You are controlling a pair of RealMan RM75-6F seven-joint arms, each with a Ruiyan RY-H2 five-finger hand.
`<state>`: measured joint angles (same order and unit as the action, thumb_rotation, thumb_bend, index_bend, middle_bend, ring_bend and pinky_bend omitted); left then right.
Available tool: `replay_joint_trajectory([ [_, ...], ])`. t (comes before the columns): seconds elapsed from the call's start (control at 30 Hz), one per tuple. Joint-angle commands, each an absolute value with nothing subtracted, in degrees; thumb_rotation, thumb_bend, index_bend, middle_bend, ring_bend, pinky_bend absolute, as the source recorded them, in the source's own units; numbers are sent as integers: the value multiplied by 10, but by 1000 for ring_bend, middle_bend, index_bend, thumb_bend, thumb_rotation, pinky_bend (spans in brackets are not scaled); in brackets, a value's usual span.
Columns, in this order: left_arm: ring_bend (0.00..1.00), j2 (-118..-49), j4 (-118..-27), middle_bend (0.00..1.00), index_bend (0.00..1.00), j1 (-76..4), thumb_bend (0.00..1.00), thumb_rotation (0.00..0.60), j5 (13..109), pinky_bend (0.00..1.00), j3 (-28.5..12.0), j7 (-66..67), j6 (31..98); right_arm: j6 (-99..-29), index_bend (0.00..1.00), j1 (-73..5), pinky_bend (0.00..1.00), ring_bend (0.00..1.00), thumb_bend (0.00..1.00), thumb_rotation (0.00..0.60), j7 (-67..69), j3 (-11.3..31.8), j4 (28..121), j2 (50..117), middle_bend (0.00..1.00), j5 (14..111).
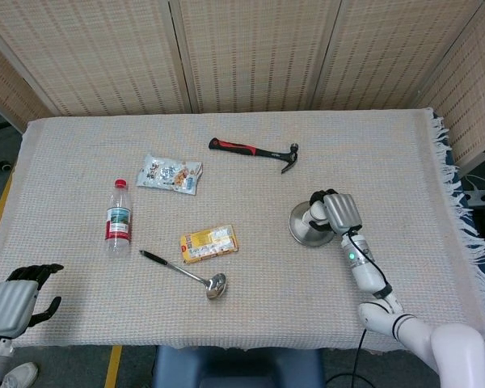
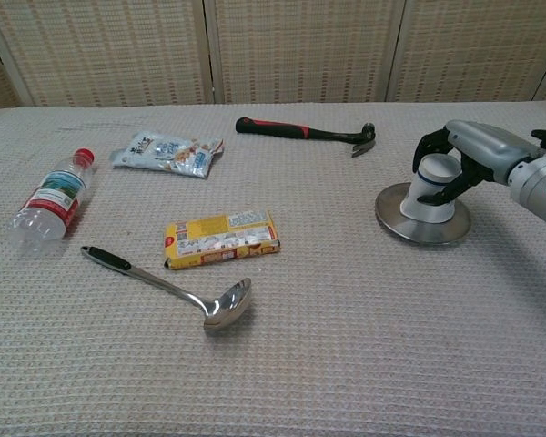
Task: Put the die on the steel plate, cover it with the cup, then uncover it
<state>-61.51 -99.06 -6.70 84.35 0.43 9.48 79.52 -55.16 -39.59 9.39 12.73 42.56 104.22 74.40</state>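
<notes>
A round steel plate [image 1: 301, 232] [image 2: 400, 223] lies on the cloth at the right. A white cup with a blue band [image 2: 434, 188] [image 1: 316, 220] stands upside down on the plate, and my right hand [image 2: 478, 155] [image 1: 338, 212] grips it from the right side. The die is not visible in either view. My left hand [image 1: 14, 301] hovers over the near left corner of the table with its fingers apart and nothing in it.
A red-and-black hammer [image 1: 255, 151] lies at the back centre. A snack packet [image 1: 170, 174], a water bottle [image 1: 118, 219], a yellow box [image 1: 208, 243] and a steel ladle [image 1: 186, 273] lie on the left half. Wicker screens stand behind the table.
</notes>
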Motion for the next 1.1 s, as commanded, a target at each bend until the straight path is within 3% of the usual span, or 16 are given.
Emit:
replay_joint_trajectory([
  [0.03,256,-615,-990,301,264,-67,336,600,843,265,4,95,795,-559,531,-399,680,349,94,600,97,127,403,1059,471,748],
  [0.5,256,-614,-992,302,264,-67,336,600,842,266,4,94,795,-508,531,-390,680,349,94,600,184,111,507,1013,471,757],
  [0.87,257,-614,-992,302,264,-67,337,600,842,267,5,94,793,-574,531,-394,680,349,94,600,103,121,394,1060,471,762],
  [1.1,257,-615,-993,302,263,-68,336,600,840,267,5,97,791,-554,531,-392,680,349,94,600,149,118,394,1060,471,764],
])
